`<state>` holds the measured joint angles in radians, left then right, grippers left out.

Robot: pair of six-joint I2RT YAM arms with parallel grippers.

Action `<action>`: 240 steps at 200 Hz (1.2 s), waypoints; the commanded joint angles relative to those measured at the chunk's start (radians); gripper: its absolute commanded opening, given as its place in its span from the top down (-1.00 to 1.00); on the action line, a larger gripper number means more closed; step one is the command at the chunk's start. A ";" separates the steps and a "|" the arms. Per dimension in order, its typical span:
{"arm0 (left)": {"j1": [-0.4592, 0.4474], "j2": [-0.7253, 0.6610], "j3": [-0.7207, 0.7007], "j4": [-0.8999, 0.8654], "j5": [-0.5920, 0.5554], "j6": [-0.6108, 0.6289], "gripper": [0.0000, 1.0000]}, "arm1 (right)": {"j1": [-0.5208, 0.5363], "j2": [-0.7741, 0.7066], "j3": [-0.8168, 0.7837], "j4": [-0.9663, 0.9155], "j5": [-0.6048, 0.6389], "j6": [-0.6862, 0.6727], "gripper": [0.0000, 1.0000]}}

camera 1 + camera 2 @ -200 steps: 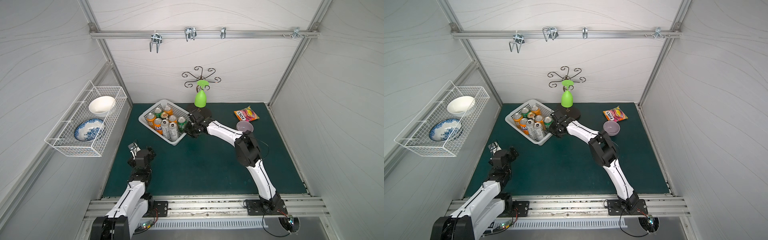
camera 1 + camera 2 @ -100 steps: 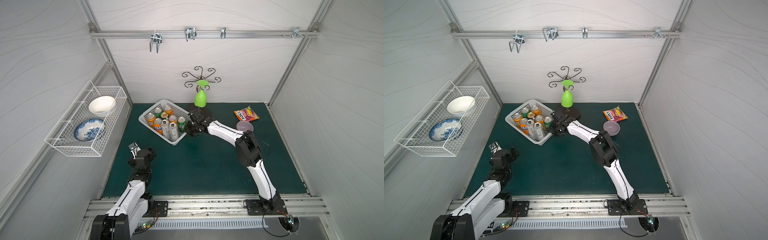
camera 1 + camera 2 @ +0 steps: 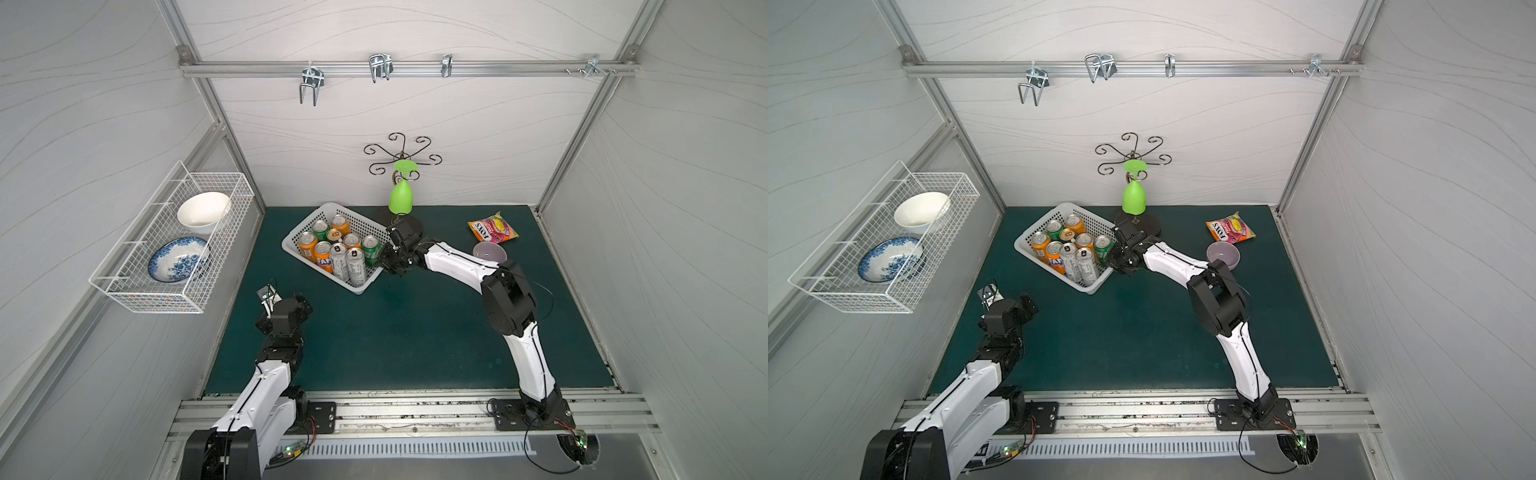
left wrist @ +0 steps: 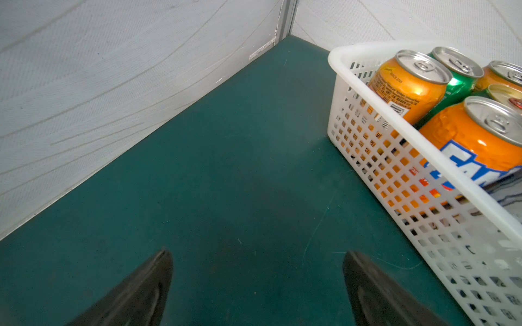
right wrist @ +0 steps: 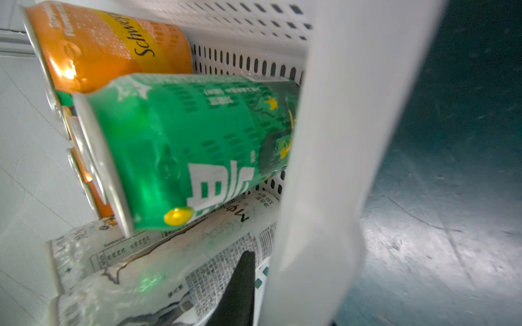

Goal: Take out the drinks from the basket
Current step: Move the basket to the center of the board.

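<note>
The white perforated basket (image 3: pixel 365 224) (image 3: pixel 1022 248) stands at the back left of the green mat, with several upright drinks (image 3: pixel 336 249) in it: orange cans (image 4: pixel 477 141), green cans (image 5: pixel 183 141) and slim silver-white cans (image 3: pixel 356 266). My right gripper (image 3: pixel 384 262) (image 3: pixel 1115 259) (image 5: pixel 276 271) is shut on the basket's right wall (image 5: pixel 333 141). One dark finger (image 5: pixel 243 276) is inside, against a silver-white can; the other is hidden behind the rim. My left gripper (image 3: pixel 286 301) (image 4: pixel 257 256) hangs open over bare mat, in front and to the left of the basket (image 4: pixel 395 158).
A wire rack (image 3: pixel 174 241) with two bowls hangs on the left wall. A green glass (image 3: pixel 401 197) hangs on a black stand behind the basket. A snack packet (image 3: pixel 493 226) and a purple bowl (image 3: pixel 488 251) lie at the back right.
My right gripper has closed on the basket's right wall. The left arm has hardly moved and stays open.
</note>
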<state>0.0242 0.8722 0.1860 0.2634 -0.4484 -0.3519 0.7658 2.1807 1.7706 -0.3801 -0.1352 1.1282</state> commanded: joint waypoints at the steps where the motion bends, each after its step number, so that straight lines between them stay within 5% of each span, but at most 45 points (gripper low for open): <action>1: -0.003 -0.009 0.033 0.046 -0.001 0.001 -0.97 | -0.013 -0.102 -0.057 -0.064 0.007 -0.168 0.83; 124: -0.003 -0.025 0.032 0.030 -0.009 -0.004 -0.97 | -0.058 -0.321 -0.321 -0.091 0.051 -0.341 0.90; 240: -0.003 -0.017 0.036 0.028 -0.006 -0.002 -0.97 | -0.216 -0.452 -0.468 -0.205 0.021 -0.614 0.97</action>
<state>0.0242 0.8589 0.1860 0.2615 -0.4492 -0.3523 0.5892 1.7958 1.3090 -0.4957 -0.1848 0.7628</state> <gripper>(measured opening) 0.984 0.171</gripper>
